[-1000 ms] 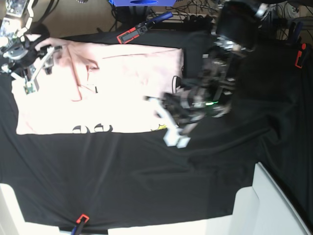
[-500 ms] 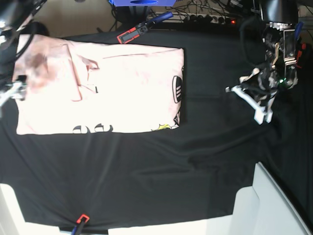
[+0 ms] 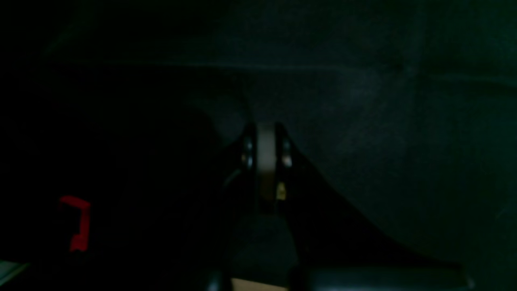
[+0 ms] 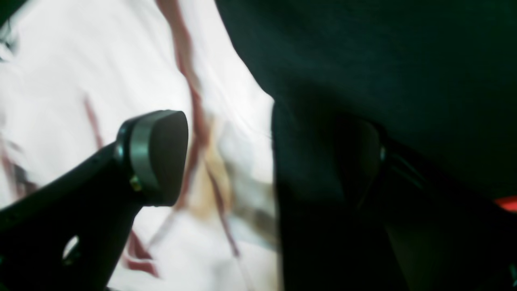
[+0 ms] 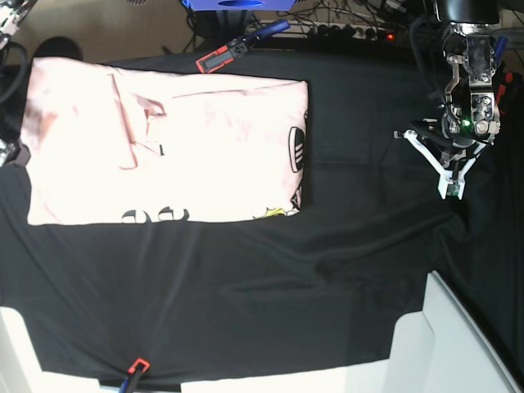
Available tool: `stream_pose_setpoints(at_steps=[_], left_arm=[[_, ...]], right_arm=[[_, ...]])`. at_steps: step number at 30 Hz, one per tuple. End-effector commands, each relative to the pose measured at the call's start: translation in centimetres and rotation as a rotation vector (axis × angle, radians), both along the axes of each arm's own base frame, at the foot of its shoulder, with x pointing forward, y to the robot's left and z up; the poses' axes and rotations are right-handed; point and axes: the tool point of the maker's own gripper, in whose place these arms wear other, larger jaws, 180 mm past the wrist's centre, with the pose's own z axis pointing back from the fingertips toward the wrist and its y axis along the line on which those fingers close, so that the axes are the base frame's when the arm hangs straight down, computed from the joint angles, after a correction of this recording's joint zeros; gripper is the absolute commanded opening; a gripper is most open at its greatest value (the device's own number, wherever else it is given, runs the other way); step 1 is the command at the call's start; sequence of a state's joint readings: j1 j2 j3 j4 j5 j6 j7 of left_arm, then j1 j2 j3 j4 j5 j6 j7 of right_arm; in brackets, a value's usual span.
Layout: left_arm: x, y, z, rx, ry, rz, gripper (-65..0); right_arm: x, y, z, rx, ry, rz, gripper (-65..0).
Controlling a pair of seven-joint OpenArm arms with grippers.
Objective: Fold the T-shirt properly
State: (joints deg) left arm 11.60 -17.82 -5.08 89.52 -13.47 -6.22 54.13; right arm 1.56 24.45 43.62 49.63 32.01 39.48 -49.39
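The pale pink T-shirt [image 5: 164, 147] lies folded into a flat rectangle on the black cloth [image 5: 270, 278], upper left in the base view, with black lettering along its lower and right edges. My left gripper [image 5: 451, 188] hangs over bare black cloth far to the shirt's right. The left wrist view shows my left gripper [image 3: 265, 155] shut, with nothing between its fingers. My right gripper [image 4: 250, 161] stands open over the shirt's edge [image 4: 80, 81], where pink fabric meets black cloth. One pad [image 4: 159, 155] is above the shirt. In the base view that arm shows only at the left border.
Red-and-black clamps hold the cloth at the back [image 5: 217, 57], the front edge [image 5: 137, 366] and the right side [image 5: 501, 92]. A white box [image 5: 458, 344] stands at the front right corner. Cables and a power strip [image 5: 344, 29] lie behind the table.
My left arm has swung from the shirt's right edge out to the far right. My right gripper has opened and drawn back off the shirt's left end to the frame's border.
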Motion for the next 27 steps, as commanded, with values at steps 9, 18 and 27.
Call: stream_pose_setpoints(at_steps=[9, 18, 27], left_arm=[[0.5, 0.2, 0.5, 0.01, -0.024, 0.002, -63.8], [0.4, 0.2, 0.4, 0.012, -0.021, 0.001, -63.8], [0.6, 0.2, 0.5, 0.012, -0.025, 0.002, -63.7]], right_arm=[[0.9, -0.3, 0.7, 0.023, -0.034, 0.011, -10.7], [-1.4, 5.1, -3.3, 0.152, 0.07, 0.044, -10.7], [-1.0, 9.5, -2.9, 0.112, 0.062, 0.206, -11.6]])
